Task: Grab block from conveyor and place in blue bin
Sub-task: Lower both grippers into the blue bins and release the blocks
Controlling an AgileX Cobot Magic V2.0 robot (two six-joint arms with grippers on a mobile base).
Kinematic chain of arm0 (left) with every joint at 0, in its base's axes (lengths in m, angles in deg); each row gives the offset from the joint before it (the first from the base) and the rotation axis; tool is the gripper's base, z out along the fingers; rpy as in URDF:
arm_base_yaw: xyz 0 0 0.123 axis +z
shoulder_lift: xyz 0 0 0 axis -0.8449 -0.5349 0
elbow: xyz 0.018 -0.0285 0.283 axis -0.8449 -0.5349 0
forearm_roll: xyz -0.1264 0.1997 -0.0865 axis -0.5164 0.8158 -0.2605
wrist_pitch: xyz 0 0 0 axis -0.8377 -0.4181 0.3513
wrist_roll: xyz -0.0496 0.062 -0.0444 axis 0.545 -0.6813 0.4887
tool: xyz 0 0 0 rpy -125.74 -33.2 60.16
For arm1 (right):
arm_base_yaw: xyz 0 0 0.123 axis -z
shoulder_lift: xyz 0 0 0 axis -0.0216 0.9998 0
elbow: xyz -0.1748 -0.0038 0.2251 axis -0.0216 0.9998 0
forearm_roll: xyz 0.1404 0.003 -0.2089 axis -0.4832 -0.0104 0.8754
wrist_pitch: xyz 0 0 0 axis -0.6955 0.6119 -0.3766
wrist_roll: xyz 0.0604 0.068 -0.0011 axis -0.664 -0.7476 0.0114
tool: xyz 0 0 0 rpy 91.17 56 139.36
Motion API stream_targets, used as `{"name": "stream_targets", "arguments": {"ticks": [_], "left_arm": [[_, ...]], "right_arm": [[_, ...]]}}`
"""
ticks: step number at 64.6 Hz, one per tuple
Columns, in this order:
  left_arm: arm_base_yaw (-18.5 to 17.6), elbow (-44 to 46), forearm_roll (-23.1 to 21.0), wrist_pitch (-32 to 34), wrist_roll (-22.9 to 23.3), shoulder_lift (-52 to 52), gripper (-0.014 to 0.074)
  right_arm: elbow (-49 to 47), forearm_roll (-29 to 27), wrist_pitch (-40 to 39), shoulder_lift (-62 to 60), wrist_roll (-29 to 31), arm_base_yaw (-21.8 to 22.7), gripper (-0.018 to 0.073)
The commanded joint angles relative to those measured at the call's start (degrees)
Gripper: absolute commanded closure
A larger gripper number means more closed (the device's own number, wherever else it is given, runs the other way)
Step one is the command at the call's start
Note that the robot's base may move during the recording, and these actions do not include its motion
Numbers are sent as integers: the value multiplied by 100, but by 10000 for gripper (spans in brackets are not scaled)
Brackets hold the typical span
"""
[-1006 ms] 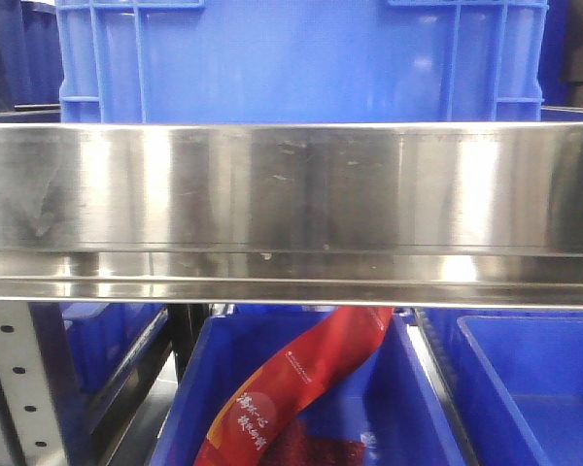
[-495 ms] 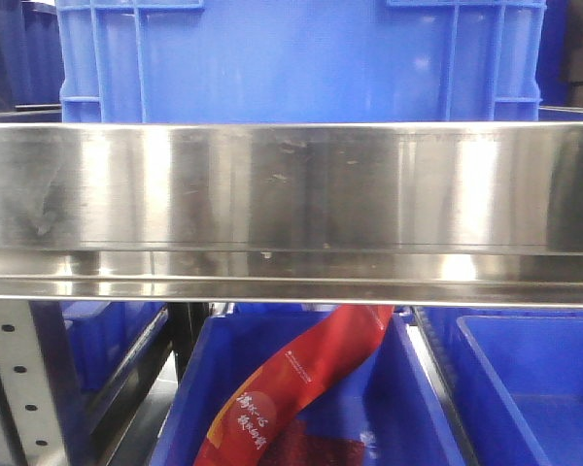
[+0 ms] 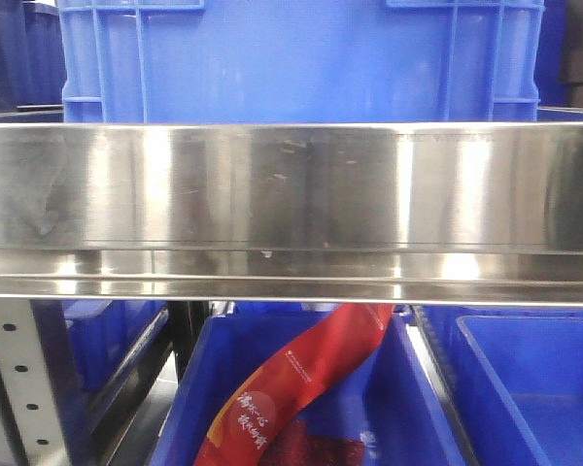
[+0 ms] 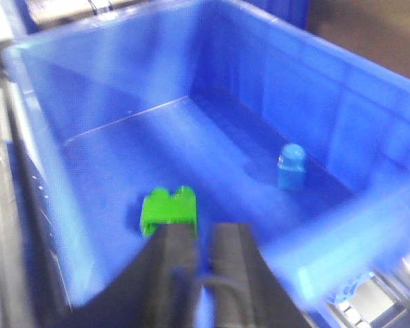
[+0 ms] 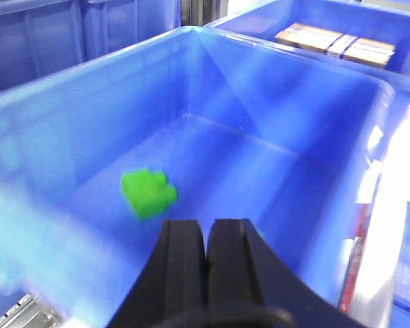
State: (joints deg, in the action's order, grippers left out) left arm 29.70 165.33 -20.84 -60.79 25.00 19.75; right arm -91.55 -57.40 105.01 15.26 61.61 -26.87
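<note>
**Hovering over the bin, grippers empty**

Nearest, the left gripper (image 4: 201,236) and right gripper (image 5: 206,236) have their fingers pressed together on nothing. Below them a green block (image 4: 169,209) lies on the blue bin (image 4: 369,89) floor; farther off stands a blue block (image 4: 291,166).

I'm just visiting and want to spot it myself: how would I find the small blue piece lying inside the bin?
In the left wrist view, start with the big blue bin that fills the picture. On its floor, near the right-hand wall, stands a small blue block with a rounded top. Its only neighbour is a bright green block lying close to the left gripper, so colour tells them apart.
</note>
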Motion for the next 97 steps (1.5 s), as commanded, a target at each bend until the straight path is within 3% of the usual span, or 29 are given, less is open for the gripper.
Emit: {"name": "stream_targets", "arguments": {"ticks": [1, 20, 35, 43, 51, 97], "left_arm": [[-24, -516, -50, 306, 48, 589, 707], [-24, -3144, -50, 1676, 48, 2523, 707], [-24, -5172, -50, 3038, 48, 3678, 707], [-24, -5888, -425, 3776, 48, 4021, 707], [-24, -6196, -518, 4093, 48, 4172, 707], [-24, -6220, -518, 4095, 48, 4171, 707]], "right_arm": [[608, 12, -380, -646, 19, 2, 713], [2827, 12, -979, -2725, 19, 2, 713], [3692, 12, -968, -3579, 19, 2, 713], [3898, 12, -1002, -3701, 19, 2, 713], [3923, 12, -1031, -3690, 19, 2, 713], [3923, 12, -1172, -3690, 19, 2, 713]]}}
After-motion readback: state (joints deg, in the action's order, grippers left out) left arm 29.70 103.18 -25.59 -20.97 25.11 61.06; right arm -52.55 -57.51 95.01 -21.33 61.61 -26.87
